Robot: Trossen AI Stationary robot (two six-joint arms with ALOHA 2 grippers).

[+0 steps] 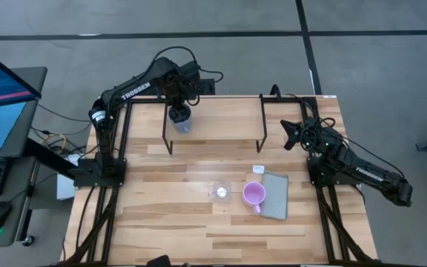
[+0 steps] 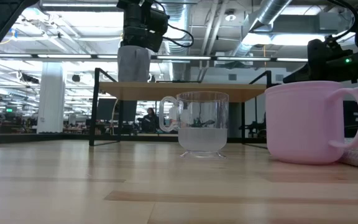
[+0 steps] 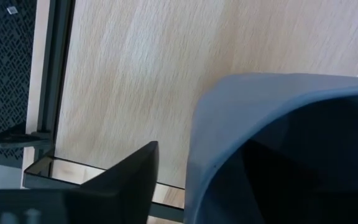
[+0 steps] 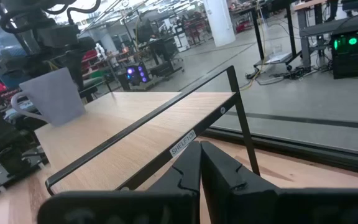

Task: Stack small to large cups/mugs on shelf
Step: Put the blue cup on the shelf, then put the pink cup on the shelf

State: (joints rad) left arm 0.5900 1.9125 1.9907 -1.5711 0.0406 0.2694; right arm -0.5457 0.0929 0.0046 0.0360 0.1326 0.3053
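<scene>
left arm (image 1: 178, 104) bent over shelf (image 1: 221, 119), fingers open around mug's wall

We see the blue-grey mug (image 3: 278, 149) filling much of the left wrist view, its rim and dark inside turned toward us. One dark finger (image 3: 126, 180) of the left gripper stands just beside the mug's outer wall. Behind both lies the shelf (image 3: 142, 68), its light board edged by a black metal frame (image 3: 55, 74).

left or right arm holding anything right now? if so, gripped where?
The left gripper holds nothing, open around the blue-grey mug's wall, over the shelf. The right gripper is shut and holds nothing, beside the shelf's end.
</scene>
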